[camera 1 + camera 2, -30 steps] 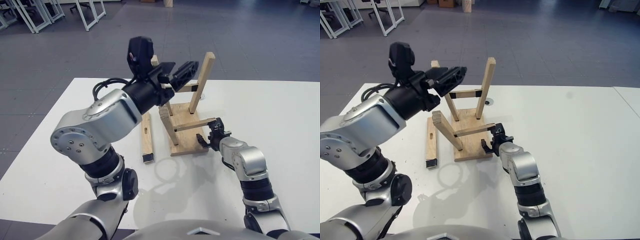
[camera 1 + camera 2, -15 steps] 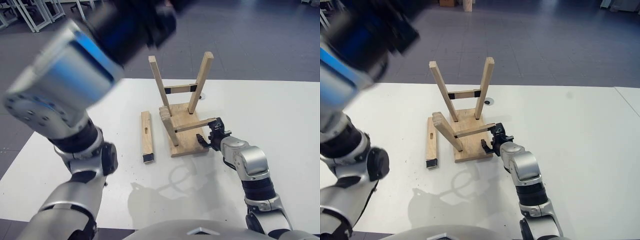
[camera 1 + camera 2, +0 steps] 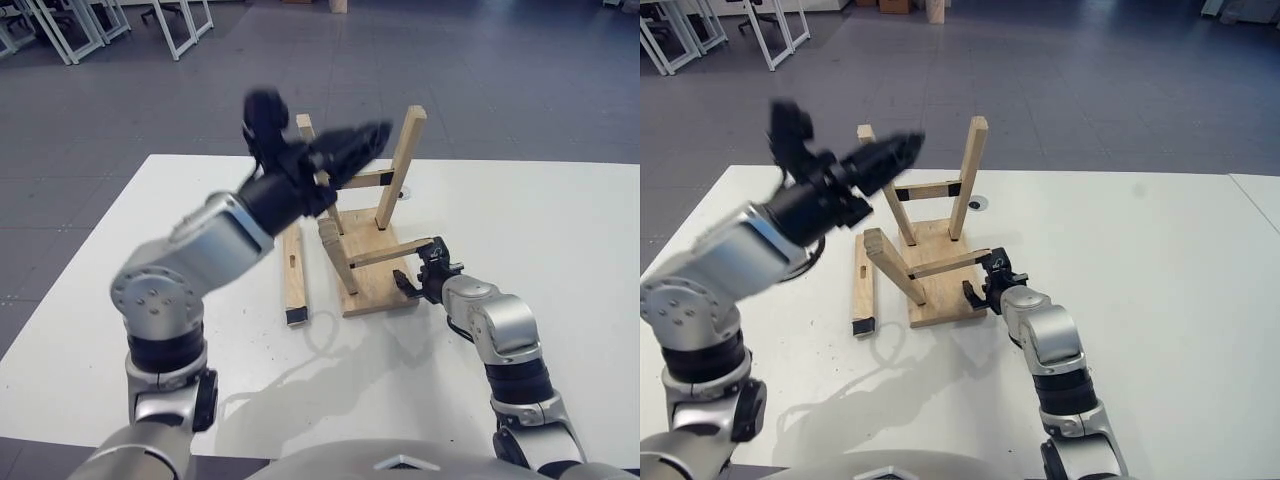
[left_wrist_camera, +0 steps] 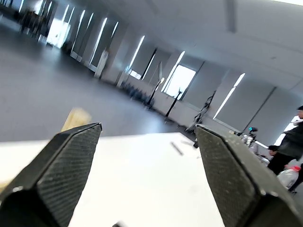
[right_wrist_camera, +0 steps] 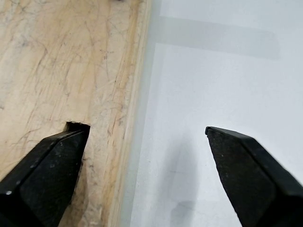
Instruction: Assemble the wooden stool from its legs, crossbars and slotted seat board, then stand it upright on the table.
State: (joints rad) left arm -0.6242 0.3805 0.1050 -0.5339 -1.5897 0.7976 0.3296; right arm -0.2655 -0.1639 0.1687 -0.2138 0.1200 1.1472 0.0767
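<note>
The stool stands upside down on the white table [image 3: 560, 230]: its seat board [image 3: 378, 283] lies flat with three legs [image 3: 404, 165] pointing up, the back two joined by a crossbar, the front one with a crossbar whose other end is free. A loose leg [image 3: 292, 270] with a slot lies left of the board. My left gripper [image 3: 352, 148] hangs open in the air in front of the back legs, with nothing between its fingers [image 4: 57, 170]. My right gripper [image 3: 418, 276] rests open at the board's right edge, astride that edge [image 5: 137, 71], beside a slot [image 5: 77, 126] in the board.
Bare table stretches to the right of the stool and in front of it. Metal desk frames [image 3: 60, 30] stand on the grey floor beyond the table's far edge.
My left arm swung up high across the view, then came back down to the stool's back legs. The right arm and the stool have stayed put.
</note>
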